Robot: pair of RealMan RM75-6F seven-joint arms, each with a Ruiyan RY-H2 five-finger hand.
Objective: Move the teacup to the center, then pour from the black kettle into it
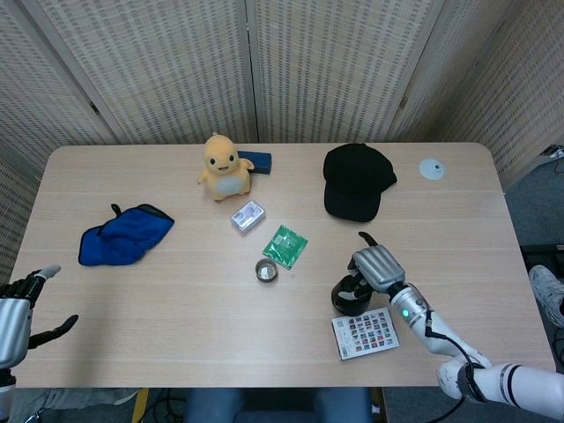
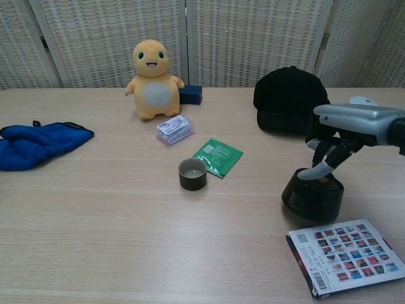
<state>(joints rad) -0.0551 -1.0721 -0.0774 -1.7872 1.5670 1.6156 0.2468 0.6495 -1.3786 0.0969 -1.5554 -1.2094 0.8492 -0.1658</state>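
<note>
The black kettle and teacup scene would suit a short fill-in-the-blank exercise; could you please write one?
1. The right robot hand is above the black ____.
2. The teacup stands beside a ____ packet.
3. The cap near the table's back edge is ____.
4. The cloth at the left is ____.

Missing words: kettle; green; black; blue

1. Probably a robot test lab or staged demo area rather than a home.
2. Woven folding screens (image 1: pixel 264 62) wall off the upper frame.
3. The pale wooden tabletop (image 1: pixel 176 300) carries unrelated props: plush toy (image 1: pixel 225 166), black cap (image 1: pixel 355 181), blue cloth (image 1: pixel 123 234).
</note>
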